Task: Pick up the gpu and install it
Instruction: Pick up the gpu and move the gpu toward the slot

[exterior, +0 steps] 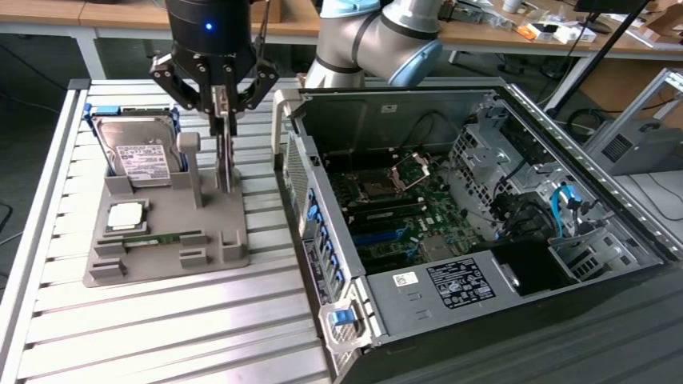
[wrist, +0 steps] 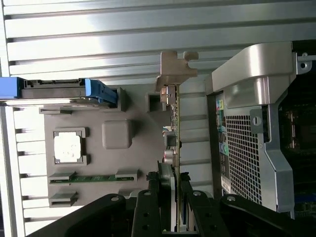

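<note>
The gripper [exterior: 221,120] clamped the upright gpu's [exterior: 224,164] top edge (a straight, untilted lift from its gray holder [exterior: 160,256] seemed wisest).

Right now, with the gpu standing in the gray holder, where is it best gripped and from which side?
Its upper edge, from straight above, with one finger on each flat face. The gpu stands upright in the gray holder with its lower end seated, so the top is the open part. The gripper is closed on it there.

Gripper [exterior: 221,120] clamped on upright gpu [exterior: 224,164] at grey holder [exterior: 171,256], open computer case [exterior: 353,112] beside
</note>
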You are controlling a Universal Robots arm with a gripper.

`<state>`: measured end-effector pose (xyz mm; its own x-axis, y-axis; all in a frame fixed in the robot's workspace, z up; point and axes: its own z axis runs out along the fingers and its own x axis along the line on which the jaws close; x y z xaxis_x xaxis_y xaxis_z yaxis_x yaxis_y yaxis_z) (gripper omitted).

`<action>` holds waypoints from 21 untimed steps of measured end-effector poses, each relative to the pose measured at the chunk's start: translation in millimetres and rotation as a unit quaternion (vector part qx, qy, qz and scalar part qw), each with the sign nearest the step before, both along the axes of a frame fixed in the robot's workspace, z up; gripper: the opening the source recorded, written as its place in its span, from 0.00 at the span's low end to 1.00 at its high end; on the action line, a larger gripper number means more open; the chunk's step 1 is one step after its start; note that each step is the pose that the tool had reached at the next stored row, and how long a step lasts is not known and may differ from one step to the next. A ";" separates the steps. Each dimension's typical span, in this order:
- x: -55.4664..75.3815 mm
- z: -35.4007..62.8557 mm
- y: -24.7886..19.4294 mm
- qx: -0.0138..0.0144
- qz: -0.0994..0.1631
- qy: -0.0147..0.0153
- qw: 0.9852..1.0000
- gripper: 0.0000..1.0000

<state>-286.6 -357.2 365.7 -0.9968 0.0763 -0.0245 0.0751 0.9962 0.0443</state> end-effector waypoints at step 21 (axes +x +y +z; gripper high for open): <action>0.0 12.0 0.0 0.000 0.000 0.000 1.000 0.27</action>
<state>-286.6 -357.2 377.7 -0.9968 0.0762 -0.0245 0.0751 0.9962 0.0445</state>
